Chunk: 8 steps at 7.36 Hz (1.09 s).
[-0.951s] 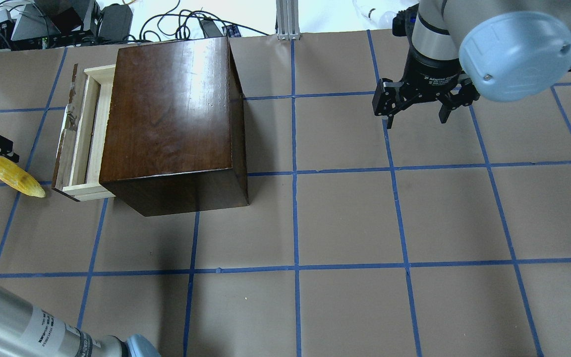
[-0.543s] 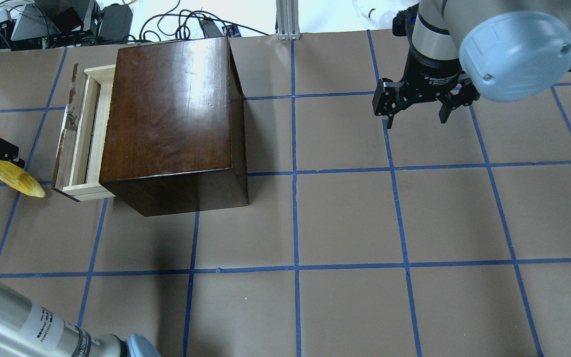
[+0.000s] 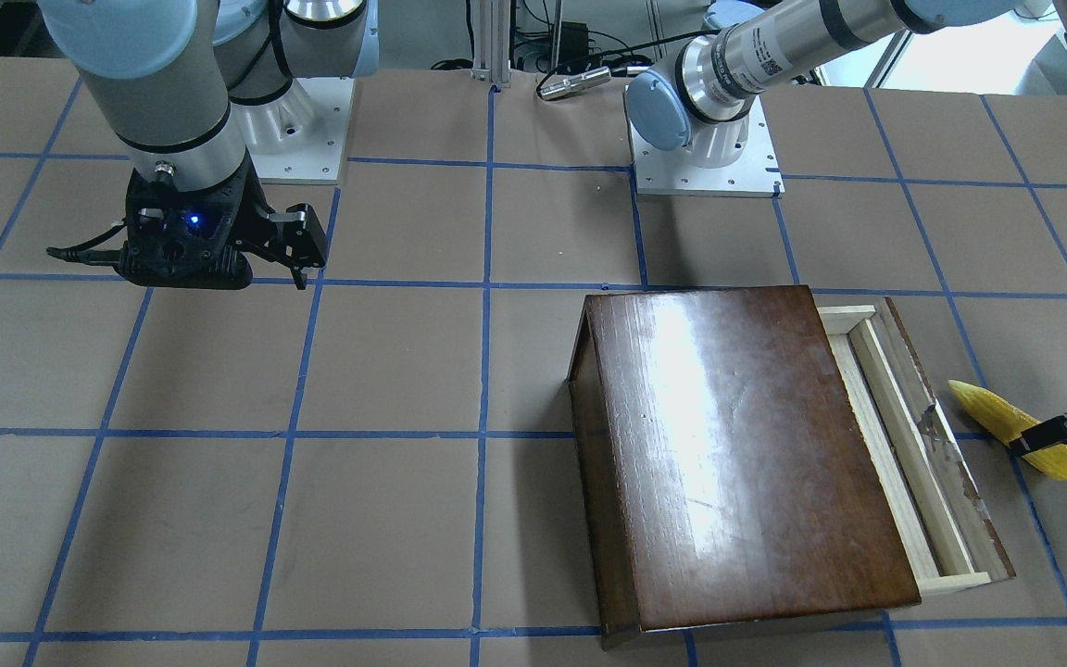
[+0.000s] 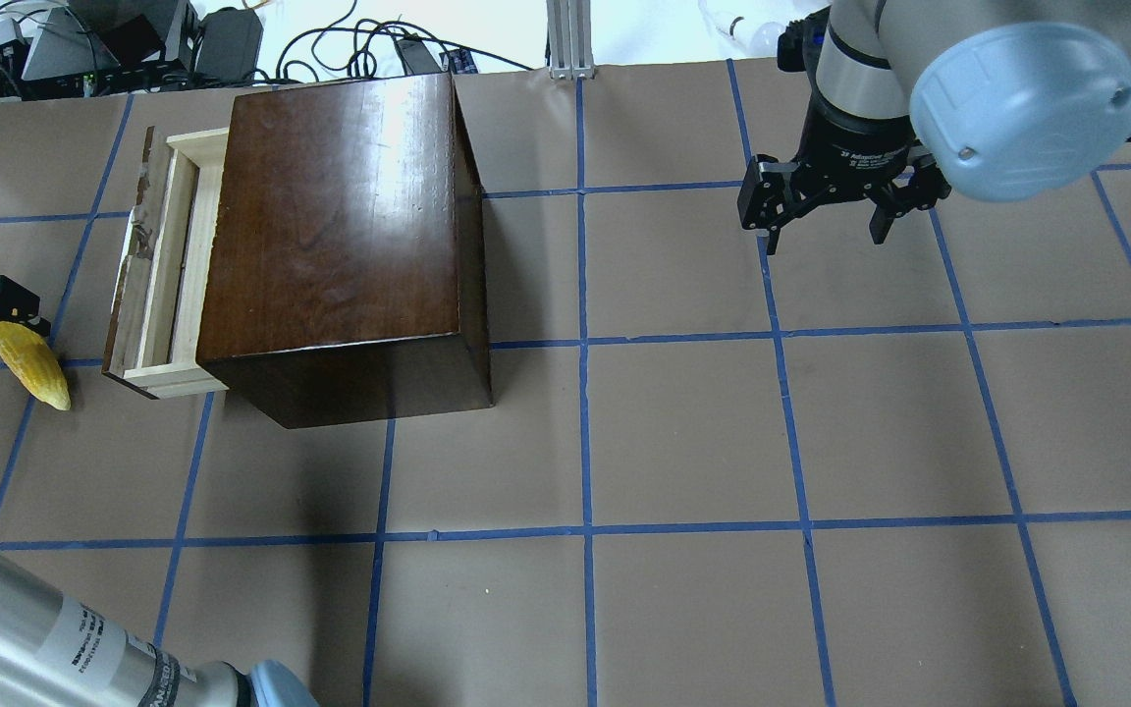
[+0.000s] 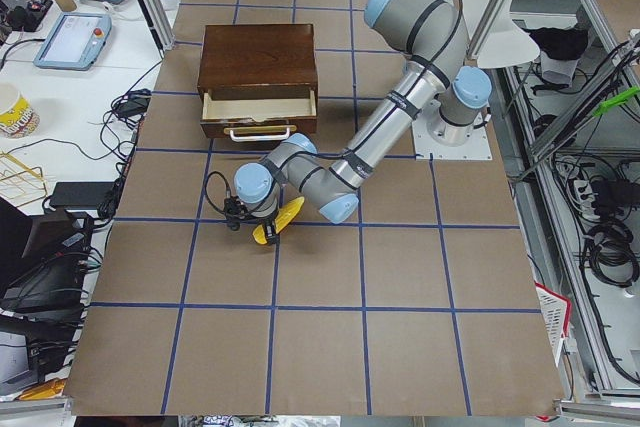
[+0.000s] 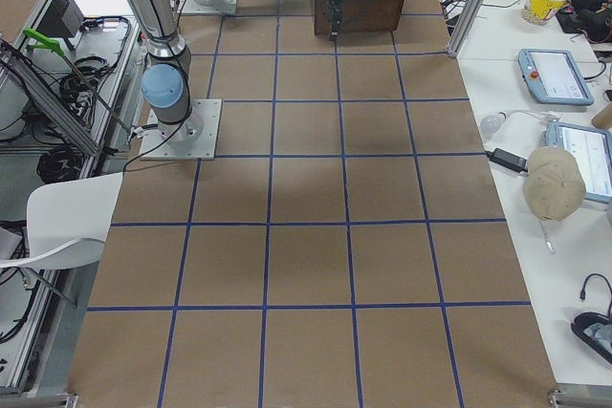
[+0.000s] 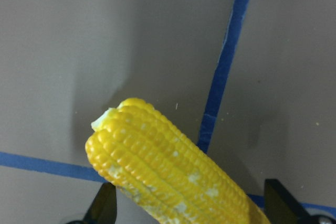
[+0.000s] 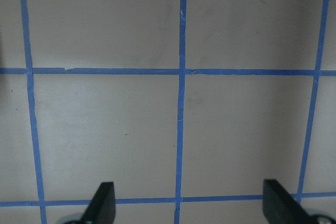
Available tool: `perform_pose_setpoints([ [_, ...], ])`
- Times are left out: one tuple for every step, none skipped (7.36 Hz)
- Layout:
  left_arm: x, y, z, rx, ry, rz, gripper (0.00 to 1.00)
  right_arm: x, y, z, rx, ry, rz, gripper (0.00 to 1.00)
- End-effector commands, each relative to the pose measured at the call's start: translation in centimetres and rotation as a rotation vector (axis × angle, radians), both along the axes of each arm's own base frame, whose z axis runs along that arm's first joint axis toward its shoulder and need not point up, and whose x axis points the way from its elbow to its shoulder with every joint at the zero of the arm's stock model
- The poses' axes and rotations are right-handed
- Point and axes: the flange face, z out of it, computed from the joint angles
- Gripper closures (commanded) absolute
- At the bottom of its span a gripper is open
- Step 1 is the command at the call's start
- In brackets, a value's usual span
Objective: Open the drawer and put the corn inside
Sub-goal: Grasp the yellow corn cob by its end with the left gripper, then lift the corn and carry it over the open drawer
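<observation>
Between the wide-open jaws of the left gripper [image 7: 190, 205] lies the corn [image 7: 168, 166], seemingly resting on the surface [image 4: 683, 432] and not yet gripped. Its long axis runs aslant across the gap, so a squarer wrist would likely close more cleanly. Just beyond, near but apart, the drawer [image 4: 194, 255] stands part-way out of the box [image 4: 330, 226]. Farthest off, the right gripper [image 4: 828, 231] hangs with jaws spread and empty, leaving the left arm nearer.

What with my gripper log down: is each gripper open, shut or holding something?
Left gripper: open around the corn, not clamped.
Right gripper: open, empty.
</observation>
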Motion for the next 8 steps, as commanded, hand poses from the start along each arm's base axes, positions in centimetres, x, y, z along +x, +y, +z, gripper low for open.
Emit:
perform_pose_setpoints([
  [0.1, -0.1, 0.1, -0.011, -0.01, -0.001, 0.94, 0.0, 0.0, 0.0, 0.0, 0.0, 0.0, 0.0],
  [0.2, -0.2, 0.1, -0.012, -0.011, -0.001, 1.0, 0.0, 0.0, 0.0, 0.0, 0.0, 0.0, 0.0],
  [0.2, -0.2, 0.4, -0.014, -0.015, -0.002, 1.0, 0.0, 0.0, -0.1, 0.001, 0.0, 0.0, 0.0],
  [0.3, -0.3, 1.0, -0.019, -0.025, -0.002, 1.0, 0.0, 0.0, 0.0, 0.0, 0.0, 0.0, 0.0],
  [0.6, -0.1, 1.8, 0.003, -0.065, -0.005, 1.0, 0.0, 0.0, 0.0, 0.0, 0.0, 0.0, 0.0],
  [0.1, -0.3, 3.0, -0.002, -0.074, -0.014, 1.0, 0.0, 0.0, 0.0, -0.002, 0.0, 0.0, 0.0],
  [-0.5, -0.5, 4.6, -0.01, -0.084, -0.023, 1.0, 0.0, 0.0, 0.0, 0.0, 0.0, 0.0, 0.0],
  [-0.9, -0.4, 7.9, -0.012, -0.086, -0.029, 1.0, 0.0, 0.0, -0.1, 0.0, 0.0, 0.0, 0.0],
])
